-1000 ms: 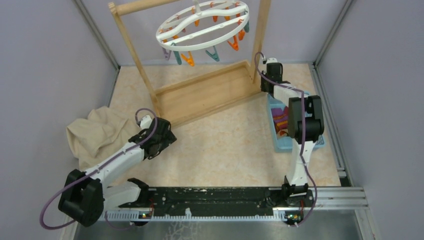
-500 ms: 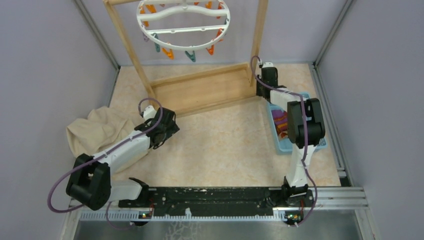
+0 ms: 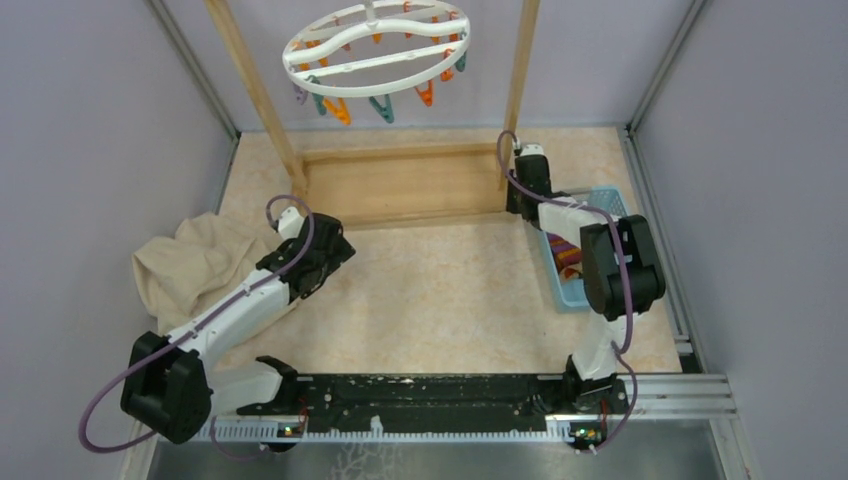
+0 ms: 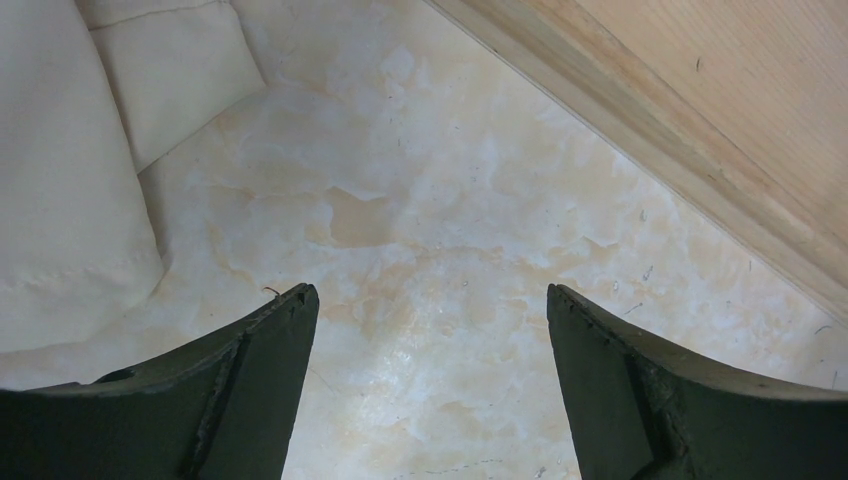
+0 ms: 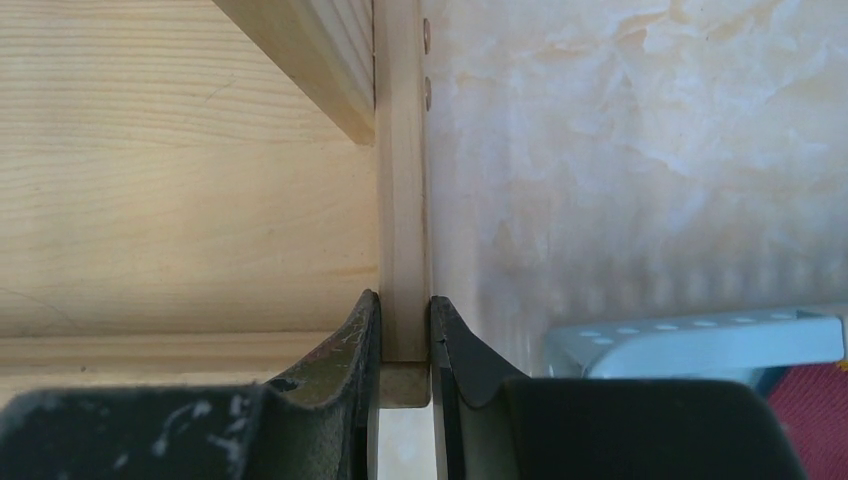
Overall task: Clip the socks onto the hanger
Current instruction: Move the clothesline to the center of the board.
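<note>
- Your blue basket (image 3: 575,300) sits on the table (image 3: 440,290) at the right, partly under the right arm.
- The socks (image 3: 566,254) are in that basket. From above you see dark red and orange cloth in it. The arm hides part of it, so you cannot tell the two socks apart.
- In the right wrist view, a corner of the basket and a bit of red cloth show at the right edge.
- Your right claw (image 5: 403,310) is squeezed tight on a thin wooden rail (image 5: 400,200) of the stand (image 3: 405,185). Both fingers press on the rail, one on each side.
- That grip is at the near right corner of the stand's flat base, just beside the basket.
- Your left claw (image 4: 428,300) is spread wide and holds nothing. It hangs over bare table, between the cloth (image 3: 190,265) and the stand's near edge.
- The hanger (image 3: 375,55) is up high at the back, hanging from the stand and tilted. It is well apart from the socks and from both claws.
- Count: one hanger, one stand with two posts, one basket, one beige cloth, two arms.
- The clips (image 3: 382,108) hang under the ring in orange, teal and purple. There are several, but they are too small to count them all.
</note>
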Controlling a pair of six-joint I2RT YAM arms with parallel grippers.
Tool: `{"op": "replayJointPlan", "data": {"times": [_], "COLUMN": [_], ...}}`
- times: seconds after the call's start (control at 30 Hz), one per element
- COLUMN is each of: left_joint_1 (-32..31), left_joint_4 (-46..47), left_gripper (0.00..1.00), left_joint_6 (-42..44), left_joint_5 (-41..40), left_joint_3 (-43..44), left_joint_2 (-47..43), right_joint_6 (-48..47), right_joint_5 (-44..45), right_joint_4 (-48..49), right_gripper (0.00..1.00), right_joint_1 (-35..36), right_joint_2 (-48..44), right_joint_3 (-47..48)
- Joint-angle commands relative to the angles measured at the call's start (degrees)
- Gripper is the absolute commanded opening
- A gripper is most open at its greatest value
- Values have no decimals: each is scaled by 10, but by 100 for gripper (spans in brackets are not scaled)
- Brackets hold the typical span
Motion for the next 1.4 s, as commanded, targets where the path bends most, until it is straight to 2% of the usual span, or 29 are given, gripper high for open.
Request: {"op": "replayJointPlan", "data": {"times": [0.0, 0.07, 0.13, 0.37, 0.53, 0.63, 0.77, 0.9, 1.03, 1.17, 1.37], "left_joint_1": [-3, -4, -3, -4, -3, -4, -4, -5, -4, -5, -5], "left_joint_4": [-3, -4, -5, -33, -67, -70, -84, -106, -109, -108, -90], "left_gripper": [90, 91, 92, 96, 96, 94, 94, 94, 94, 94, 94], "left_joint_6": [9, 10, 10, 19, 21, 27, 20, 7, 6, 10, 11], "left_joint_5": [4, 3, 4, -10, -25, -16, -8, -4, -6, -10, 0], "left_joint_3": [8, 8, 6, -18, -32, -40, -49, -49, -52, -51, -62], "left_joint_2": [-13, -14, -17, -64, -142, -182, -204, -207, -219, -217, -196], "right_joint_6": [17, 15, 10, -25, -32, -5, 17, 2, -5, -1, -14], "right_joint_5": [-17, -5, 9, 31, 27, 0, -36, -44, -35, -38, -12], "right_joint_4": [-30, -35, -40, -46, -52, -50, -66, -111, -128, -121, -95], "right_gripper": [26, 41, 49, 51, 50, 42, 2, 0, 0, 0, 0], "right_joint_1": [20, 28, 39, 124, 204, 215, 217, 225, 233, 234, 234], "right_joint_2": [-52, -75, -98, -122, -48, 3, 80, 164, 221, 226, 154], "right_joint_3": [-16, -15, -12, 5, 65, 120, 222, 320, 356, 328, 209]}}
